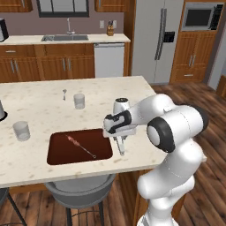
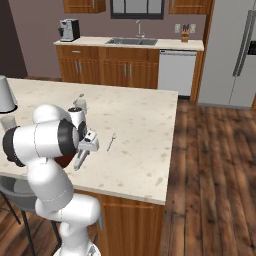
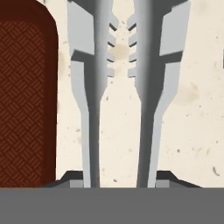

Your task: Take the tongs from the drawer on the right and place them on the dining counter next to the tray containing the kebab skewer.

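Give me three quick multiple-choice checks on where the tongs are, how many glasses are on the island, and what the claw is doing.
1. Where are the tongs relative to the tray?
A. Lying inside it
B. Hanging just off its right edge
C. Back by the sink

2. How many clear glasses stand on the dining counter?
A. Two
B. Four
C. None

3. What is the claw doing?
A. Open with nothing between the fingers
B. Closed on the kebab skewer
C. Closed on the tongs

Answers:
1 B, the left base view shows them hanging tips down past the tray's right rim, over bare counter.
2 A, one glass sits mid-counter and another glass near the left edge.
3 C, the hand view shows both tong arms running out from between the fingertips, while the kebab skewer lies on the tray.
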